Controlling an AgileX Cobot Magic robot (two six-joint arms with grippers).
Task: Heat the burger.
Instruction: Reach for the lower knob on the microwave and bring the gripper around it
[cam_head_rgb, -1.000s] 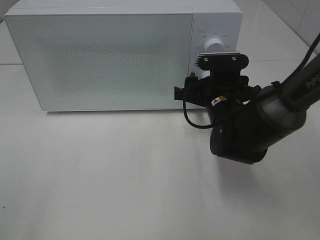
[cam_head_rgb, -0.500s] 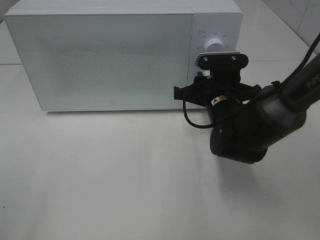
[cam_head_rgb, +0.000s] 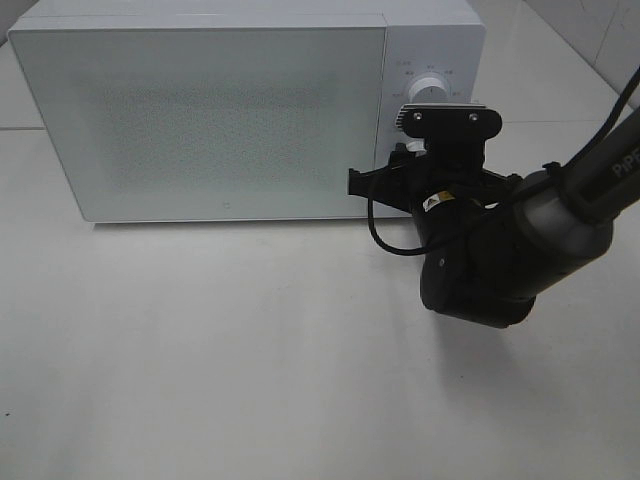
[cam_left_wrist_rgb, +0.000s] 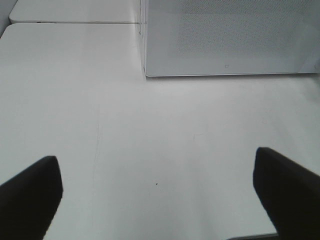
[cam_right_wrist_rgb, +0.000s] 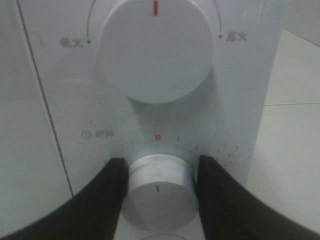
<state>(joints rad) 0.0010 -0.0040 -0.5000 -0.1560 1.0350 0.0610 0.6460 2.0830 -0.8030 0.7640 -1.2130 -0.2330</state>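
Note:
The burger is out of view. The white microwave (cam_head_rgb: 200, 120) stands at the back of the table with its door shut. My right gripper (cam_right_wrist_rgb: 159, 172) is at its control panel, shut on the lower timer knob (cam_right_wrist_rgb: 159, 192), with one black finger (cam_right_wrist_rgb: 112, 190) on each side of it. The knob's red mark points at 0. The upper power knob (cam_right_wrist_rgb: 156, 50) sits free above it. In the exterior high view the right arm (cam_head_rgb: 480, 250) and its camera mount hide the lower knob. My left gripper (cam_left_wrist_rgb: 155, 157) hangs open over bare table with nothing between its fingers.
The white table (cam_head_rgb: 200, 350) stretches in front of the microwave. The microwave's lower front corner (cam_left_wrist_rgb: 146, 75) shows in the left wrist view. A table seam (cam_left_wrist_rgb: 75, 22) runs behind it. The left arm does not show in the exterior high view.
The right gripper's jaws have closed in onto the lower timer knob. The right arm has barely shifted. The left gripper shows no earlier frame.

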